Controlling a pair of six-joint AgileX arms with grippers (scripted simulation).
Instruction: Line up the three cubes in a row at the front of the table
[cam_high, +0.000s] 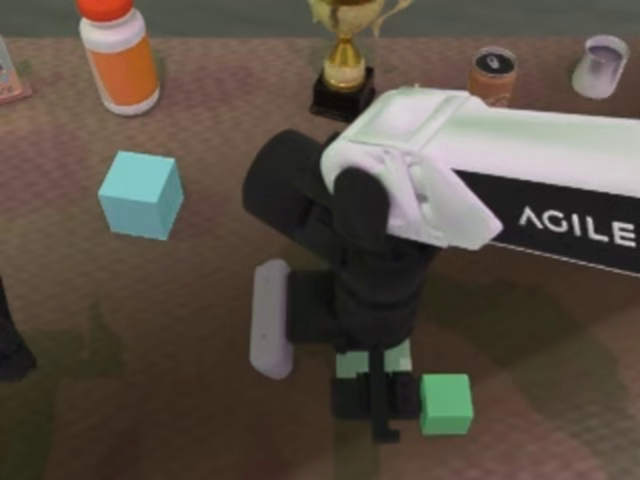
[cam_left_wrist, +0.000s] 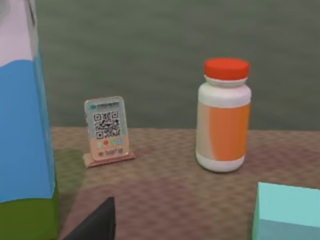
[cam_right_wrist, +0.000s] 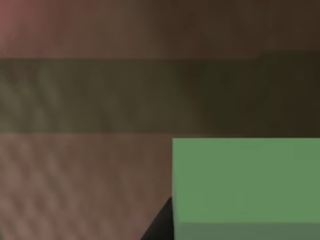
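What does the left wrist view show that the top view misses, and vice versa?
Only the left wrist view: a tall blue, white and green carton.

Only the top view: the right arm reaching across the table, its gripper low at the front beside the bright-green cube, with a pale mint-green cube mostly hidden beneath it; also a trophy, a can and a cup at the back.

Both: the QR-code stand (only its edge in the top view), the orange bottle with a red cap, the light-blue cube and the brown table.
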